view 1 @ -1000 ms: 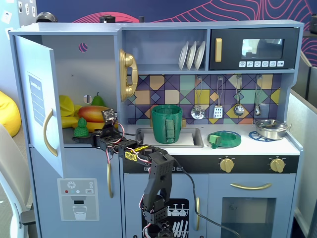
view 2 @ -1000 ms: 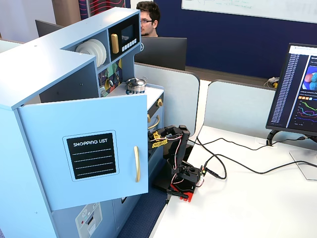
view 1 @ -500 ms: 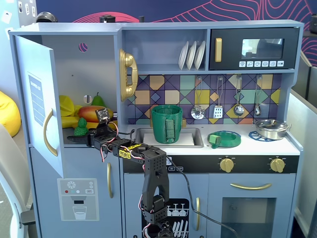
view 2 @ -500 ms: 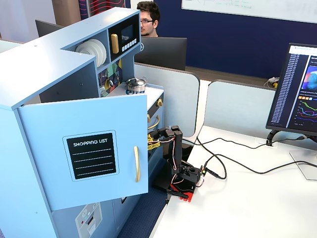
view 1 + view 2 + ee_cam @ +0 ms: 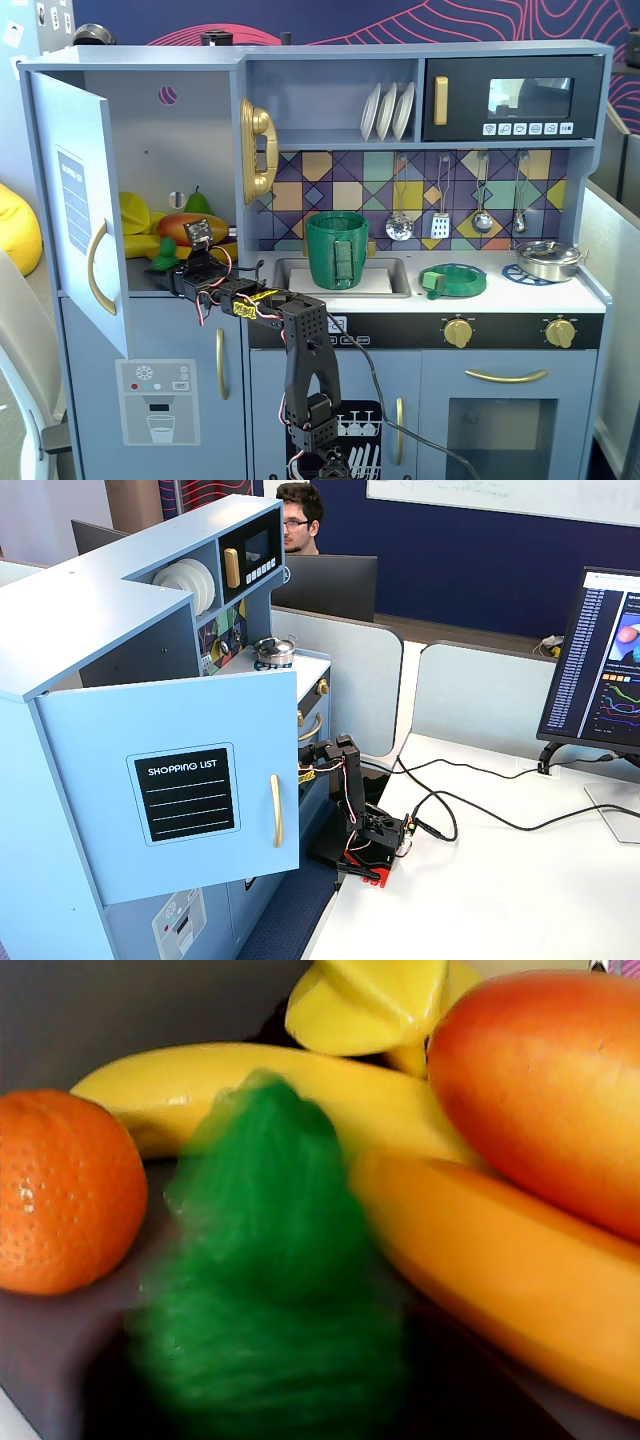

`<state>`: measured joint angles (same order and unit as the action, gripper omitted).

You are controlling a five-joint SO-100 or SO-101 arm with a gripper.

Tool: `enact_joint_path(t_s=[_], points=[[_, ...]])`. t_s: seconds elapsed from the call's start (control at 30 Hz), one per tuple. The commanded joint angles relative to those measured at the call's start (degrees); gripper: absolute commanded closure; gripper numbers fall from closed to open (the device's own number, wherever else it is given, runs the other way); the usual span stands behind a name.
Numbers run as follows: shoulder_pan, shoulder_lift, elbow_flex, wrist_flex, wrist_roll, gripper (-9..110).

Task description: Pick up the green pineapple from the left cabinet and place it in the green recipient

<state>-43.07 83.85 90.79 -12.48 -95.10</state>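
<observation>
Fingers first: they stand apart, but you cannot tell just how far or whether they are moving, because the wrist view shows none of them clearly and the front fixed view shows only the black gripper point(image 5: 172, 268) reaching into the tall pale blue-grey left cabinet point(image 5: 75, 200) with its door swung open. Your small bright green bumpy toy pineapple point(image 5: 268, 1290) sits on the cabinet shelf, filling the middle of the wrist view (blurred, so very close to the lens). It is crowded: a round orange toy fruit point(image 5: 65, 1190) lies just to its left in that view, a long yellow banana point(image 5: 290, 1090) behind it, and a big orange-red mango point(image 5: 545, 1085) to the right.

Your risk lies in that crowding. If you close off-centre, one finger may catch the banana or the orange fruit and push the pineapple over, or pinch only its leafy top and let it slip. The tall dark green ribbed pot point(image 5: 336, 249) waits well apart, in the sink.
</observation>
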Motion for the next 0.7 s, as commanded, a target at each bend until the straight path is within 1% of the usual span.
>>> enact_joint_path(t_s=[0.0, 0.07, 0.13, 0.23, 0.37, 0.5, 0.57, 0.67], points=[[-1.1, 1.2, -4.9, 0.2, 2.0, 102], [-1.5, 2.5, -4.9, -0.3, 2.9, 102], [-1.7, 5.2, -4.7, 3.2, -2.2, 102], [-1.9, 11.9, -0.3, 4.3, -9.9, 102], [-3.0, 28.9, 11.5, 10.0, -14.9, 102], [-7.8, 49.1, 21.5, 18.3, -17.7, 102], [-6.6, 57.0, 26.4, 20.0, -22.8, 102], [-2.9, 66.5, 30.3, 25.9, -22.9, 102]])
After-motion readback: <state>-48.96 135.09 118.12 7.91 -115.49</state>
